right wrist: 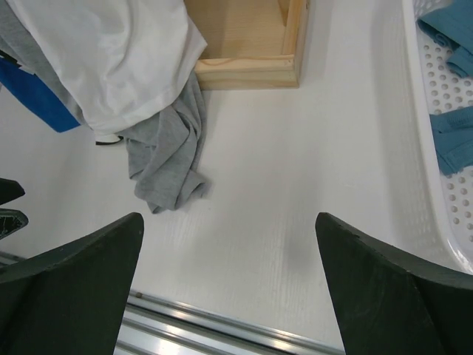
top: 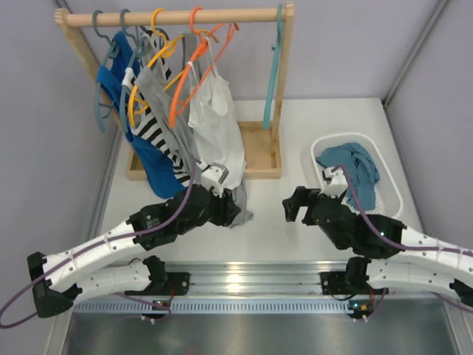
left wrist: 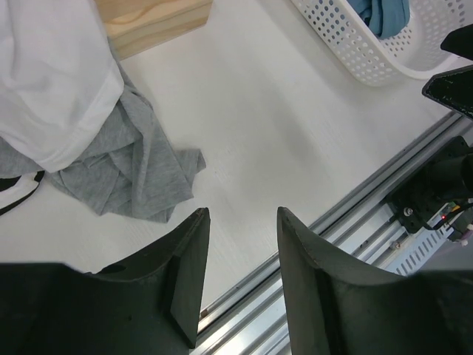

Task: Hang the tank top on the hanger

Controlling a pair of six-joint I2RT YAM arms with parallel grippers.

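On the white table [top: 266, 225], a perforated white plastic basket [left wrist: 355, 44] partly hid the dusty teal-blue tank top [top: 358, 166]; the left gripper [left wrist: 242, 222] and the right gripper [right wrist: 229, 222] gaped empty.

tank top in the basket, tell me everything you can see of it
The tank top is a dusty teal-blue, in soft plain fabric with no print. It lies crumpled in loose folds inside the white perforated plastic basket on the right side of the table. Because it is bunched up rather than spread out, its straps and neckline cannot be made out. From what shows, it touches only the basket, and part of it lies against the basket's wall.
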